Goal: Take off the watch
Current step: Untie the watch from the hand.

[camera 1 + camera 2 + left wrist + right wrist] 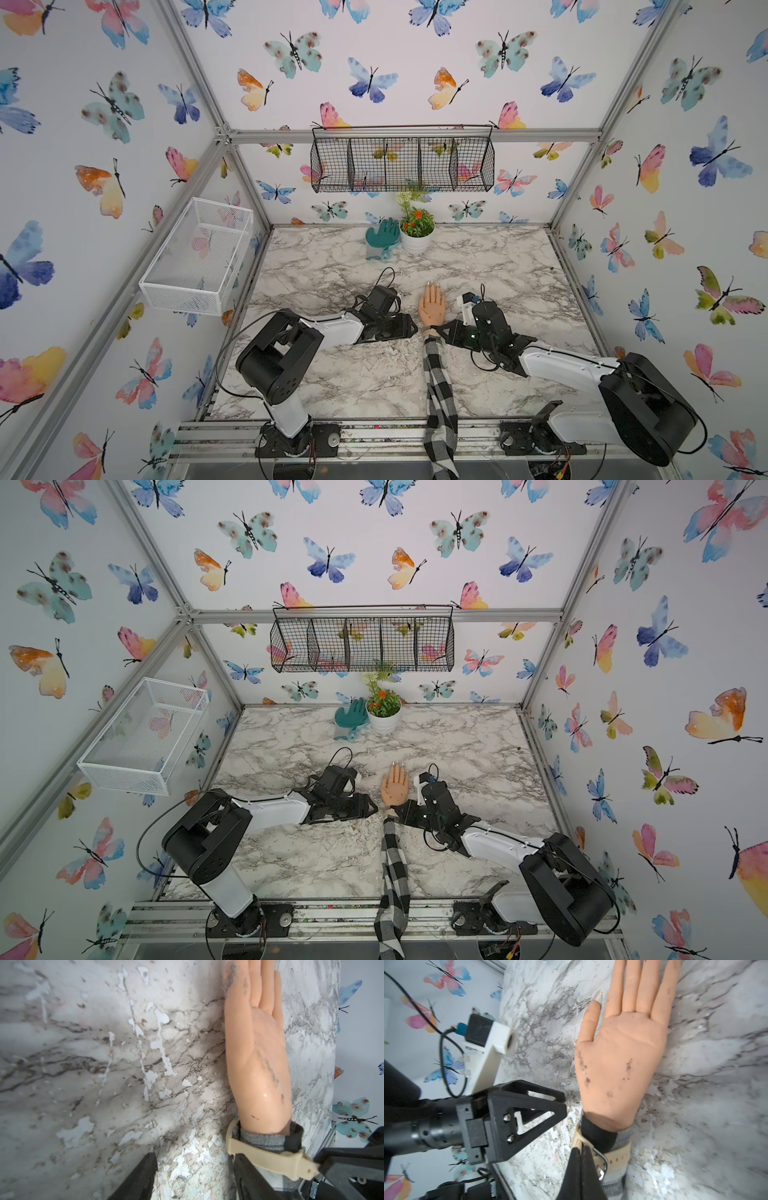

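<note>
A mannequin hand [432,305] lies palm up on the marble table [332,266], its wrist in a black-and-white checked sleeve [438,395]. The watch goes round the sleeve cuff; only its beige strap [618,1155] and metal buckle [603,1160] show, the case is hidden. My right gripper [580,1152] is shut on the strap's free end beside the buckle, seen also in the left wrist view on the strap [259,1151]. My left gripper [195,1176] stands open at the wrist's other side, its tips just short of the strap, bare table between its fingers.
At the back of the table stand a white pot with a flowering plant [417,237] and a teal glove [382,239]. A black wire basket [401,164] hangs on the back wall, a white mesh basket [197,255] on the left wall.
</note>
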Available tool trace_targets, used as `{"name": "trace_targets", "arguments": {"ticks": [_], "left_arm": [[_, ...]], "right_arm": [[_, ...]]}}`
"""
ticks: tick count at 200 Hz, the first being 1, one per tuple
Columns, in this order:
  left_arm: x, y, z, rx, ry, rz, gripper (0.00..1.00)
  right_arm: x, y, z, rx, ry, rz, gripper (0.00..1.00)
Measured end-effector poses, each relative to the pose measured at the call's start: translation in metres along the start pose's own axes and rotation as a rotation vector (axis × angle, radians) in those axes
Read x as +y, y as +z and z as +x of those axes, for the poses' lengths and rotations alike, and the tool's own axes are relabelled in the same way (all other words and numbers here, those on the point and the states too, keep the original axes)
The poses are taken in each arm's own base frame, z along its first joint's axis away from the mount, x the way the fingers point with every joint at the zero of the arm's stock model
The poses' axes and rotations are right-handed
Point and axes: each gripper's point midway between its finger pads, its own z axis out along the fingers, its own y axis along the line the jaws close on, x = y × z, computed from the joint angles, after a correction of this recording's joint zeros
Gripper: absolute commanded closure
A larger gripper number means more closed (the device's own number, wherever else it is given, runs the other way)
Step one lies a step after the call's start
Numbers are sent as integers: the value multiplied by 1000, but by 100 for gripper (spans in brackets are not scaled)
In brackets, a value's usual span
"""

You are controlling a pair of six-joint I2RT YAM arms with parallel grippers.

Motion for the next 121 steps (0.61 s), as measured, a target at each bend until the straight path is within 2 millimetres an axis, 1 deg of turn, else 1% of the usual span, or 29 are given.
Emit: {"name": "trace_targets", "arguments": {"ticks": [4,8,14,22,30,53,91,111,121], "left_arm": [[0,0,0,0,0,0,36],[0,0,0,0,0,0,37],[0,0,0,0,0,0,37],[0,0,0,0,0,0,36],[0,0,0,0,0,0,36],[0,0,0,1,0,2,36],[-1,0,0,2,-1,3,36],[-1,0,0,2,-1,3,36],[-1,0,0,3,-2,3,36]], "right_arm": [[1,0,0,-3,14,-21,97],[1,0,-1,-7,24,-38,95],[1,0,-1,-9,40,-56,89],[0,0,0,-3,61,-65,78],[-1,0,0,-1,70,-66,73],[4,-1,-9,6,45,-36,73],[27,-10,-38,-6,-47,37,73],[30,-12,-44,22,-72,114,70],[27,-12,-45,38,-79,163,68]]}}
